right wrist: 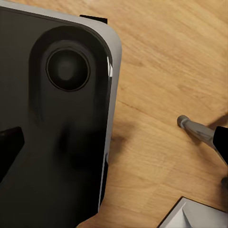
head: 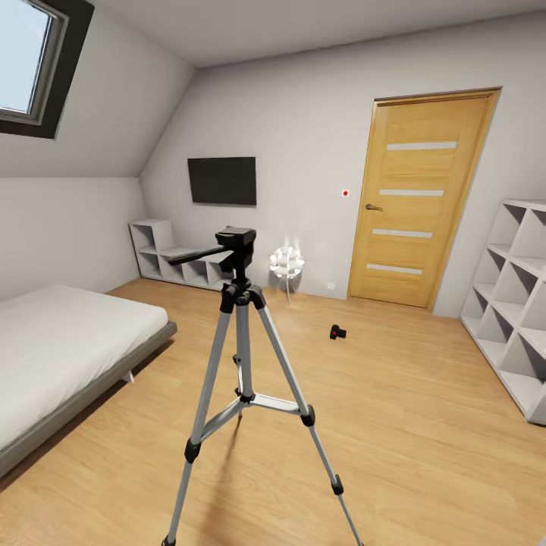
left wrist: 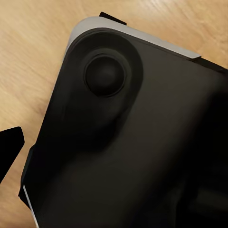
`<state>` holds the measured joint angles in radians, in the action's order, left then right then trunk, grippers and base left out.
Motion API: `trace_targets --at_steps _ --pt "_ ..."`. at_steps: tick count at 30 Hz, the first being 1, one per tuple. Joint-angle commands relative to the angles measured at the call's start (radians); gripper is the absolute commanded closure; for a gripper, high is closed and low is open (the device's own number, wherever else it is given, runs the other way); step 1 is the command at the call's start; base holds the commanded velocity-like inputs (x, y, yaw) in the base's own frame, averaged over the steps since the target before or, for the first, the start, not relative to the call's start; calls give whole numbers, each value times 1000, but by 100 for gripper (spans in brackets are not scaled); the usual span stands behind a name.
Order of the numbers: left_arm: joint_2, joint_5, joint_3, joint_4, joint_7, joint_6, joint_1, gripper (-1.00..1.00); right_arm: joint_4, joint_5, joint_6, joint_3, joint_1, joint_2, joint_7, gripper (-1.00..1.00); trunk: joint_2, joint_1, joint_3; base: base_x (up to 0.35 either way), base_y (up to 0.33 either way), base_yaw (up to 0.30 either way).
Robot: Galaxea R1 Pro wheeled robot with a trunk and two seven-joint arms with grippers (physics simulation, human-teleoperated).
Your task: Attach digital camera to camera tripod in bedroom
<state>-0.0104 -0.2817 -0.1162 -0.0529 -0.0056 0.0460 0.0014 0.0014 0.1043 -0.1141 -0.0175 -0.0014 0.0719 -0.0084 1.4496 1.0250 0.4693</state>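
Note:
The camera tripod (head: 243, 356) stands close in front of me on the wood floor, silver legs spread, with its black head (head: 236, 244) bare and the pan handle pointing left. The digital camera (head: 337, 331) lies on the floor beyond it, a little to the right, small and black. My right gripper (right wrist: 114, 142) hangs open over my own dark base, one fingertip (right wrist: 9, 145) at each side of the right wrist view. My left gripper (left wrist: 114, 142) shows one fingertip (left wrist: 9, 142) far to the side, with nothing held.
A grey low bed (head: 68, 356) fills the left. White cube shelves (head: 516, 303) line the right wall, and a wooden door (head: 417, 197) is at the back. A small white lamp (head: 287, 264) stands behind the tripod. One of the tripod's legs stands near my base (right wrist: 57, 118).

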Motion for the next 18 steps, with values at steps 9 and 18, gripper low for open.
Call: trace_targets --at_steps 9,18 --pt "0 -1 -7 -1 -1 2 0 -100 0 9 -2 -1 0 0 -1 -100 0 0 1 73 -1 0" --pt "0 -1 -8 -1 -1 2 0 -100 0 9 -2 -1 0 0 -1 -100 0 0 1 118 0 0"
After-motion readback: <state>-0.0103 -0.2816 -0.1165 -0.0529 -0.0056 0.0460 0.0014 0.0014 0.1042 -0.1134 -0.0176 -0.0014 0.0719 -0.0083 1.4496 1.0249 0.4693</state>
